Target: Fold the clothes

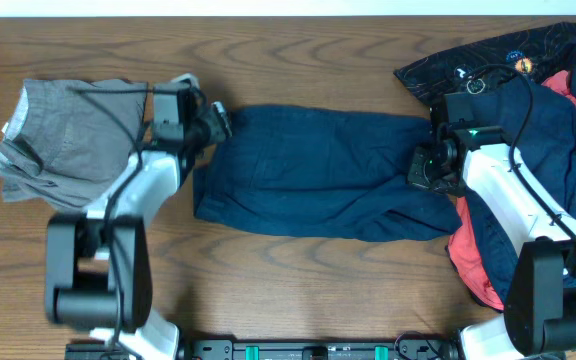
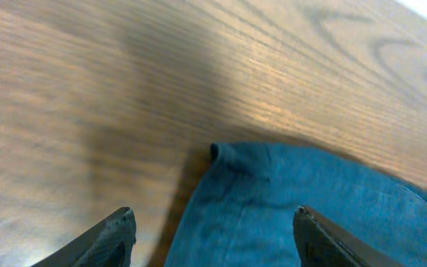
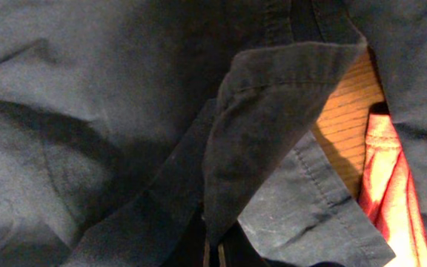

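The dark navy trousers (image 1: 318,170) lie flat across the middle of the table. My left gripper (image 1: 218,125) is open and hovers over their upper left corner; in the left wrist view its fingers (image 2: 213,222) straddle the corner of the blue cloth (image 2: 310,193). My right gripper (image 1: 423,165) is at the trousers' right end. In the right wrist view its fingers (image 3: 215,252) are shut on a raised flap of navy cloth (image 3: 273,111). A grey garment (image 1: 68,140) lies at the left. A black printed garment (image 1: 508,55) and a red one (image 1: 473,260) lie at the right.
Another dark blue garment (image 1: 548,140) is heaped over the red one at the right edge, under my right arm. The red cloth (image 3: 384,170) and a patch of wooden table (image 3: 347,111) show beside the flap. Bare wood (image 2: 124,89) lies beyond the trousers' corner.
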{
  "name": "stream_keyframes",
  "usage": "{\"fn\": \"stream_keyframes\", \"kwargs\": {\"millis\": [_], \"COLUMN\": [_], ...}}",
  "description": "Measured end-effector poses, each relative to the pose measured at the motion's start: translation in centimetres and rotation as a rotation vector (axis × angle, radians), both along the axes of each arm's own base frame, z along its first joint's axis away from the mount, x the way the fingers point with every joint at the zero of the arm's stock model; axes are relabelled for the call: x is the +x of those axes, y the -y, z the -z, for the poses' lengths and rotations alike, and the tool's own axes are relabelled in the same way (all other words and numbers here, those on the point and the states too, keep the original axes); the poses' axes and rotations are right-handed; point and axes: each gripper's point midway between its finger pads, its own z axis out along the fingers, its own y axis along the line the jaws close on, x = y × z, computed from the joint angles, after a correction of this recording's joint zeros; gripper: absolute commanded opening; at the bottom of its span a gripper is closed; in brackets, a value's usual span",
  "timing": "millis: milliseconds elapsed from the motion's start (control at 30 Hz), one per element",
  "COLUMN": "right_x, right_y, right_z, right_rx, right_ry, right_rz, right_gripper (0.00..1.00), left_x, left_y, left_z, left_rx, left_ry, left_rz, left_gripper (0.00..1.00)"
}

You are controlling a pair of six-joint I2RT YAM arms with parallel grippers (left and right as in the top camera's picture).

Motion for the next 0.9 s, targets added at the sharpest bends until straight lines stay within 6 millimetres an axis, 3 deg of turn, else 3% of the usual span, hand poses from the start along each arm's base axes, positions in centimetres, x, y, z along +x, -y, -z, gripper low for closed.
{"fn": "stream_keyframes", "kwargs": {"millis": [133,300,333,433,467,667,767,900], "right_x": [0.0,0.0,0.0,0.1,0.2,0.6,0.7,0.7], "right_y": [0.0,0.0,0.0,0.0,0.0,0.1,0.2,0.2], "right_z": [0.0,0.0,0.0,0.0,0.0,-0.1,-0.1,-0.1], "right_rx": [0.000,0.000,0.000,0.001,0.001,-0.009,-0.014,-0.014], "right_ry": [0.000,0.000,0.001,0.005,0.008,0.026,0.031,0.032], "right_rz": [0.000,0.000,0.000,0.000,0.000,0.002,0.003,0.004], "right_gripper": [0.02,0.02,0.02,0.03,0.03,0.05,0.05,0.07], "left_x": [1.8,2.6,2.7,2.3,2.1,0.4,-0.9,-2.3], "left_y": [1.1,2.2,2.5,3.6,4.0,5.0,4.5,3.9], "left_z": [2.6,5.1,5.0,5.5,5.7,6.0,4.0,-3.3], "left_rx": [-0.016,-0.039,-0.041,-0.048,-0.046,-0.044,-0.046,-0.053], "left_ry": [-0.070,-0.117,-0.115,-0.134,-0.140,-0.204,-0.229,-0.151], "left_rz": [0.060,0.111,0.118,0.146,0.160,0.191,0.183,0.178], "left_gripper": [0.70,0.69,0.60,0.15,0.06,0.06,0.06,0.06]}}
